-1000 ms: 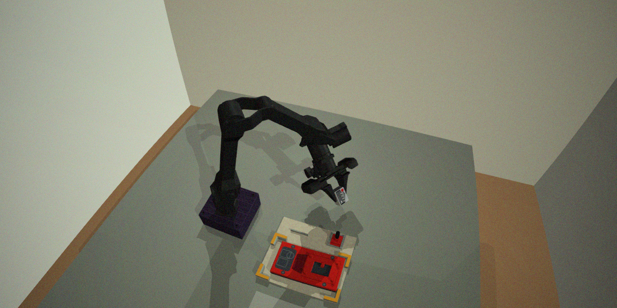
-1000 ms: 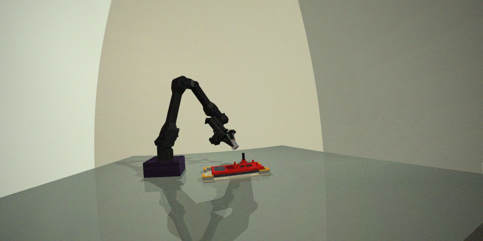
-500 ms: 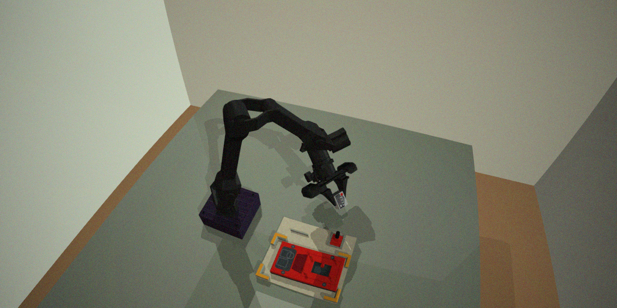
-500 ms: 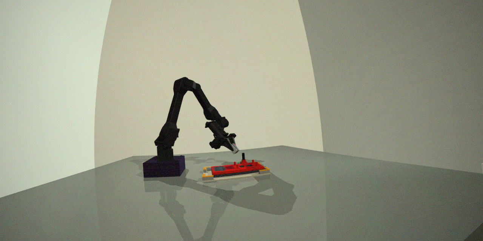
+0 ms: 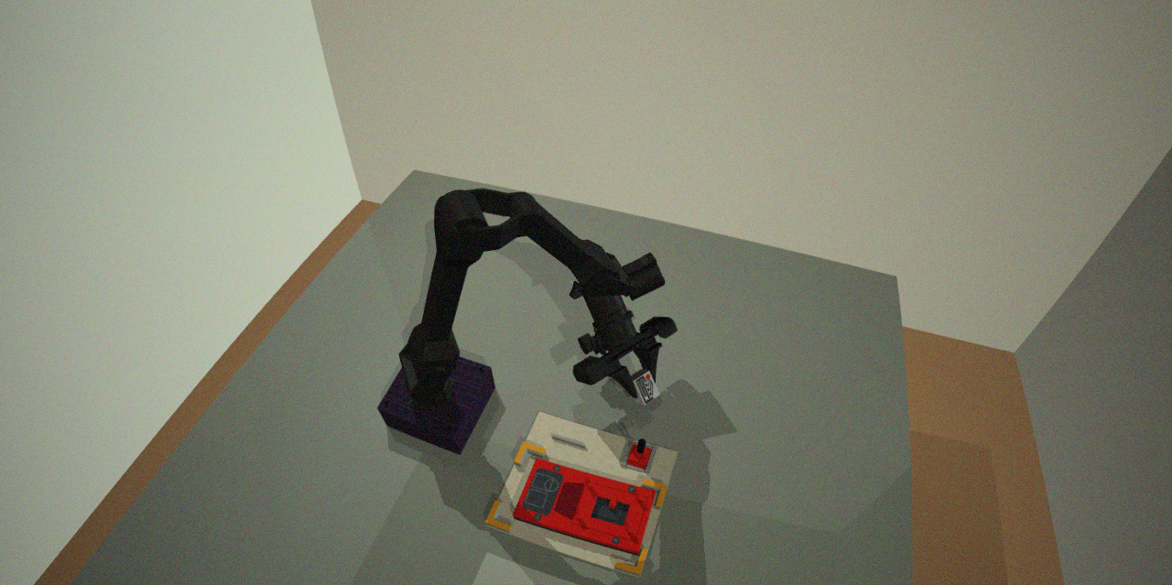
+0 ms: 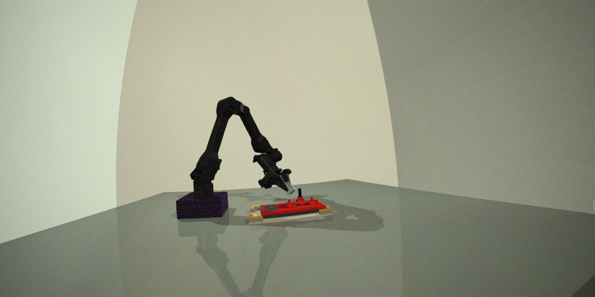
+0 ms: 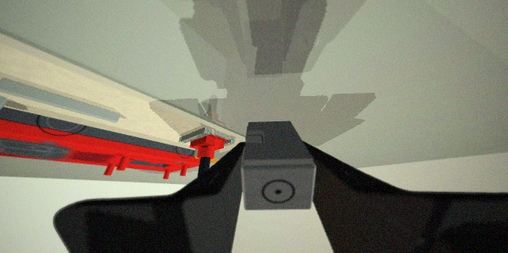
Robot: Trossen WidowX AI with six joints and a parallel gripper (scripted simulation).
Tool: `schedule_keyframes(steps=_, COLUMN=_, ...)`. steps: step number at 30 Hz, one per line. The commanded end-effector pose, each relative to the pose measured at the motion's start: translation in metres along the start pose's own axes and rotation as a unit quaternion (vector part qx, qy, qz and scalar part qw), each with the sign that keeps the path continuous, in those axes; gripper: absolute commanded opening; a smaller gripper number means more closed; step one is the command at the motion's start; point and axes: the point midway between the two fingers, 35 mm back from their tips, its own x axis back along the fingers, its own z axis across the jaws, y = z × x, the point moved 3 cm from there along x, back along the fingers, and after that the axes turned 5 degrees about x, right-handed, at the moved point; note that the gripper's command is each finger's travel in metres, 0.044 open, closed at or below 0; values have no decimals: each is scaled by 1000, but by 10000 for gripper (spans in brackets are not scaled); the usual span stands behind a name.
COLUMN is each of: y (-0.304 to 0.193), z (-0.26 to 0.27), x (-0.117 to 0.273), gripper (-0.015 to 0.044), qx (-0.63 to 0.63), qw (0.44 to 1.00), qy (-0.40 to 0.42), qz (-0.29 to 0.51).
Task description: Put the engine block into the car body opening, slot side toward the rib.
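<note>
My gripper (image 5: 644,384) (image 6: 289,189) (image 7: 271,147) is shut on the grey engine block (image 5: 646,388) (image 6: 291,190) (image 7: 278,185), tilted in the air behind the car body. In the wrist view a small notch shows at the block's upper left and a ringed dot on its near face. The red car body (image 5: 549,517) (image 6: 270,211) (image 7: 87,154) lies on the pale board. Its dark opening (image 5: 610,509) is empty, with a small red rib at its upper edge. The block is apart from the car body.
The pale board (image 5: 595,442) (image 7: 131,110) has orange corner brackets and a slot. A red piece with a black upright knob (image 5: 640,445) (image 6: 299,192) (image 7: 204,166) stands at its back right corner, close to the gripper. Low red posts rise from the car body. The purple base block (image 5: 475,401) (image 6: 202,207) is at left.
</note>
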Motion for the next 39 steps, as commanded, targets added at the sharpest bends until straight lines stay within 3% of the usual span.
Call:
schedule_keyframes(steps=1, y=6, z=2, x=-7, gripper=0, qx=5, qw=1000, qy=5, qz=1)
schedule_keyframes(steps=20, y=18, z=-1, x=-21, gripper=0, qx=5, qw=1000, qy=5, qz=1)
schedule_keyframes(steps=36, y=17, z=-1, x=-19, gripper=420, qx=0, qw=1000, qy=1, qz=3)
schedule_keyframes(steps=39, y=17, z=-1, x=-19, gripper=440, qx=0, qw=1000, qy=1, qz=3)
